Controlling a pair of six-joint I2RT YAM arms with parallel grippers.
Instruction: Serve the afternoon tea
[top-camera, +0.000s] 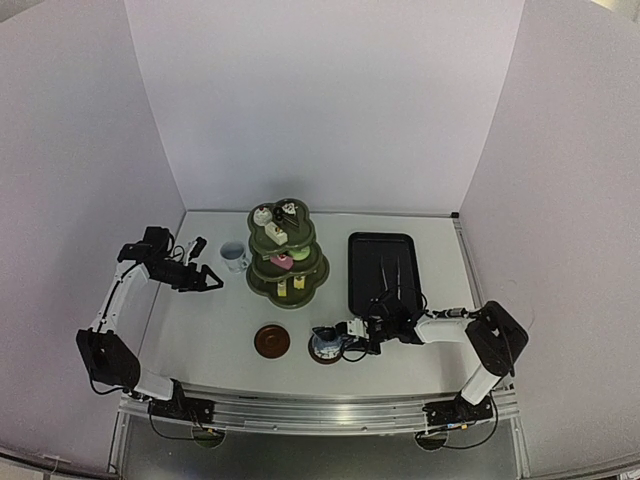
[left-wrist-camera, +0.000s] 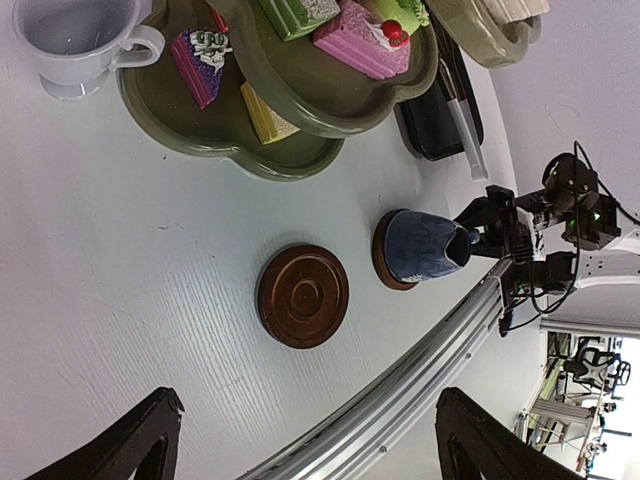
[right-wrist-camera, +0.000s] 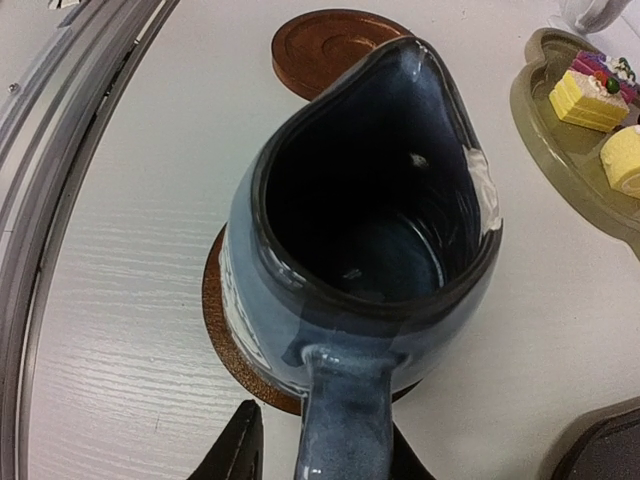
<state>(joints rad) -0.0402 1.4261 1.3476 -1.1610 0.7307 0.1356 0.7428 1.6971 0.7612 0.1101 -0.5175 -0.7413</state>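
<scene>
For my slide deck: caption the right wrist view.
Blue cup on a brown coaster, its handle within the right end effector; a bare second coaster and the green cake stand beyond.

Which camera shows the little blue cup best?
The right wrist view: the small glazed blue cup fills the picture, showing its dark empty inside and handle. The left wrist view shows its outside, smaller, sitting on a round brown coaster. In the top view it is tiny.
</scene>
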